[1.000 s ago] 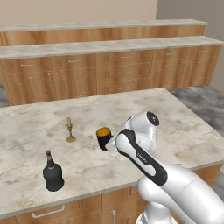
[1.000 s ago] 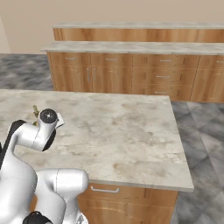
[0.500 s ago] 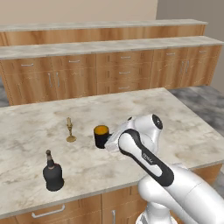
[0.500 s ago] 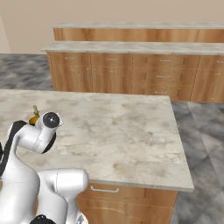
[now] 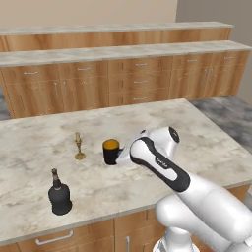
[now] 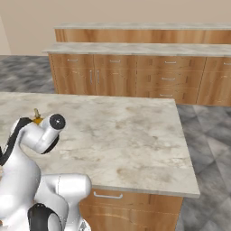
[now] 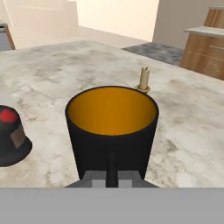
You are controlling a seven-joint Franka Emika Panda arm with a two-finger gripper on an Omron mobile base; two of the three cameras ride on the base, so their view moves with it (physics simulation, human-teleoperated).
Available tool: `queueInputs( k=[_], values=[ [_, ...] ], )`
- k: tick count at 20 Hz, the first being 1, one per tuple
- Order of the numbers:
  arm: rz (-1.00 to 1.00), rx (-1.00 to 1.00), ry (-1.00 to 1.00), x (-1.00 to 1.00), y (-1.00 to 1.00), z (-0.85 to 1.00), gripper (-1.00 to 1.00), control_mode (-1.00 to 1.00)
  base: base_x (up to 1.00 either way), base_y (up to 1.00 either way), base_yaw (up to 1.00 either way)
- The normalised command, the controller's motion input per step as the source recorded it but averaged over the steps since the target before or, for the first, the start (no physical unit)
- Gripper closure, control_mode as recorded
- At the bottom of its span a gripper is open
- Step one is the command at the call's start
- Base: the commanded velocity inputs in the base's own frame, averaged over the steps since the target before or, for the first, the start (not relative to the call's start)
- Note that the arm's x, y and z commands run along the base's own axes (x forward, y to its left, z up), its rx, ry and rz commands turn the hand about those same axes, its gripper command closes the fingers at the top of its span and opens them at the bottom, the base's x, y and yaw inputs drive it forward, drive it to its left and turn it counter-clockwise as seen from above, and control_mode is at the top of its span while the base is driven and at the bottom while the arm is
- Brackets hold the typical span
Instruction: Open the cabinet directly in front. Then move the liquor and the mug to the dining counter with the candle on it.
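You are looking straight over the mug, which is held upright just ahead of the hand, right in front of the gripper. Its black wall faces you and its yellow-orange inside is open to view from above. The mug's handle runs down the near side, on the centre line, and the dark fingertips are drawn tight together on it at the bottom. Beyond the mug and a little to the right of the hand, the candle stands upright, its base hidden behind the rim. To the left, the liquor bottle sits at the frame's edge. The bottle and the candle rest on the dining counter, its pale marble stretching ahead.
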Motion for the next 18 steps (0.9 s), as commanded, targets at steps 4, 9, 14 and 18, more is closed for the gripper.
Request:
queueInputs(
  k=[4, 9, 14, 18],
  values=[
    [0.00, 0.00, 0.05, 0.65, 0.35, -0.20, 1.00, -1.00, 0.00, 0.00, 0.00],
    [0.00, 0.00, 0.06, 0.30, 0.15, -0.25, 1.00, -1.00, 0.00, 0.00, 0.00],
    [0.04, 0.00, 0.04, 0.00, 0.00, -0.48, 1.00, -1.00, 0.00, 0.00, 0.00],
    [0.04, 0.00, 0.04, 0.02, 0.00, -0.24, 1.00, -1.00, 0.00, 0.00, 0.00]
  ],
)
